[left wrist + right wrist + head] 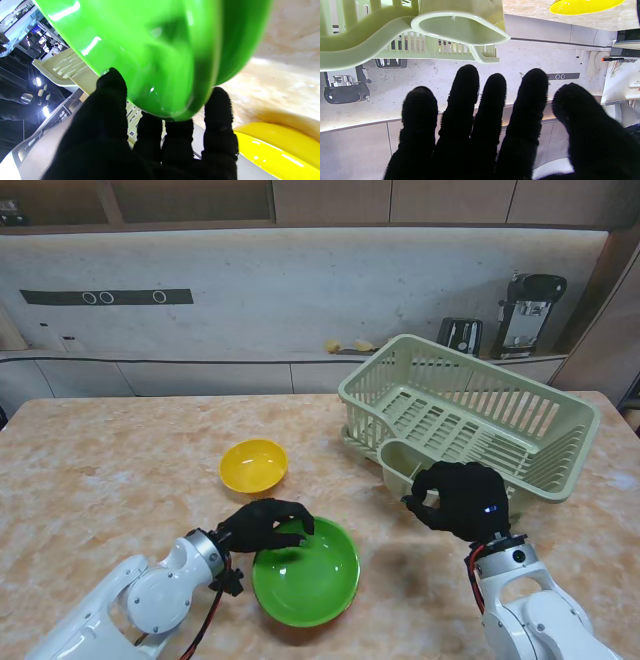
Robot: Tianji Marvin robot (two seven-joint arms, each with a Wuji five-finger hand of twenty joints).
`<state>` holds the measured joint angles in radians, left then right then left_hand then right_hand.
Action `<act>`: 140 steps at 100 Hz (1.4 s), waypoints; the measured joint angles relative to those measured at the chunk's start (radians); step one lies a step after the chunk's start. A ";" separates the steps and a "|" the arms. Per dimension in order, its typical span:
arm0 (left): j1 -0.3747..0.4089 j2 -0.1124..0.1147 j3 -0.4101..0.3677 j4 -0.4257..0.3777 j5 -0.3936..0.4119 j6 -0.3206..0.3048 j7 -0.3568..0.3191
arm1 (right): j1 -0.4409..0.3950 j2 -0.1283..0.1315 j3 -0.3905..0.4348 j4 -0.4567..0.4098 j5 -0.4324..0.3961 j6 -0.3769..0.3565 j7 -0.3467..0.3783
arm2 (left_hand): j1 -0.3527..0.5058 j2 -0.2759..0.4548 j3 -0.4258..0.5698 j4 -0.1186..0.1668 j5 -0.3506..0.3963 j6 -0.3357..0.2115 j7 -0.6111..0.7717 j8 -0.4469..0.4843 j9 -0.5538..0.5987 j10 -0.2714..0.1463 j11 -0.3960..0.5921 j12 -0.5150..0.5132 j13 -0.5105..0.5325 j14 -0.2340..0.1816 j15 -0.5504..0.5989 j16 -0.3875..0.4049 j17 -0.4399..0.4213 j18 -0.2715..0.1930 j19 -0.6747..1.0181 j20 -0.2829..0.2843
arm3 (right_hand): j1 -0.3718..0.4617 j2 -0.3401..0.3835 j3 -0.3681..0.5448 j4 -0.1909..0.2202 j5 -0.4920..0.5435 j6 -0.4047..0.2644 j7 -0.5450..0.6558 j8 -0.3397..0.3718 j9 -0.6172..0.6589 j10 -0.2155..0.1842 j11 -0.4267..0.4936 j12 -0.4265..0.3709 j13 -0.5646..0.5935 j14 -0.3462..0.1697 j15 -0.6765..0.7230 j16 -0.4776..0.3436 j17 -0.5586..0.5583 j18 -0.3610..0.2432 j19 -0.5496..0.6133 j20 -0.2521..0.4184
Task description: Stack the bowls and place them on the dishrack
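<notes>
Near the front edge of the table point(90, 480), the green bowl point(306, 572) sits a little to the left of centre, its open side up. The left hand point(262, 526) is on the bowl's left rim: in the stand's view the black-gloved fingers curl over the edge into the bowl, and the left wrist view shows fingertips point(220, 105) at the glossy green wall point(155, 55) with the thumb on the other side, but the hand is only half closed and is opening. Whether the bowl rests on the table or is slightly tilted up I cannot tell. Just beyond it, farther from me and a touch to the left, lies the yellow bowl point(254, 465), upright and apart from the green one; its rim also shows in the left wrist view point(275, 147). To the right, the right hand point(458, 500) hovers with nothing in it, fingers loosely curled and slightly apart, just in front of the small cup-shaped pocket point(402, 462) on the near corner of the pale green dishrack point(470, 415). The right wrist view shows the fingers point(492, 105) spread and free, the pocket point(460, 27) ahead of them. The rack stands on the far right part of the table.
</notes>
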<state>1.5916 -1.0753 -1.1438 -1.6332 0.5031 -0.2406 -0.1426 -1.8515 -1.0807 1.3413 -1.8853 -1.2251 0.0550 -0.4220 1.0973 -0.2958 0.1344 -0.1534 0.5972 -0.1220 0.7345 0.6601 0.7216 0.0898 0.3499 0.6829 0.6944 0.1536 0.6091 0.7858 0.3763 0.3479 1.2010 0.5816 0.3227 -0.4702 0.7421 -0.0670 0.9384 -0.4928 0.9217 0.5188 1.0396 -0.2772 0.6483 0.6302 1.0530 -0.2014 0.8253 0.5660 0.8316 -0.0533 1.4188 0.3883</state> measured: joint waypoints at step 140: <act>-0.146 -0.009 -0.041 0.102 0.289 0.340 0.106 | 0.000 0.000 0.001 0.000 0.002 -0.002 0.000 | -0.225 0.187 -0.184 0.075 -0.239 0.170 -0.455 -0.212 -0.295 0.052 -0.174 -0.282 -0.271 0.146 -0.310 -0.280 -0.141 0.036 -0.163 -0.036 | 0.000 0.000 0.000 0.000 0.000 0.000 0.000 0.000 0.000 0.000 0.000 0.000 0.000 0.000 0.000 0.000 0.000 0.000 -0.001 0.000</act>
<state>1.4457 -1.0840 -1.1846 -1.5314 0.7924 0.0995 -0.0368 -1.8518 -1.0812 1.3424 -1.8852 -1.2232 0.0534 -0.4216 0.8720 -0.1090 -0.0496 -0.0788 0.3578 0.0479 0.2795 0.4485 0.4262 0.1420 0.1757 0.4013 0.4231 0.2994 0.2992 0.5060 0.2352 0.3839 1.0381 0.5459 0.3227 -0.4702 0.7421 -0.0670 0.9384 -0.4928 0.9217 0.5188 1.0396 -0.2772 0.6482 0.6302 1.0529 -0.2014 0.8252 0.5660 0.8316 -0.0533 1.4183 0.3883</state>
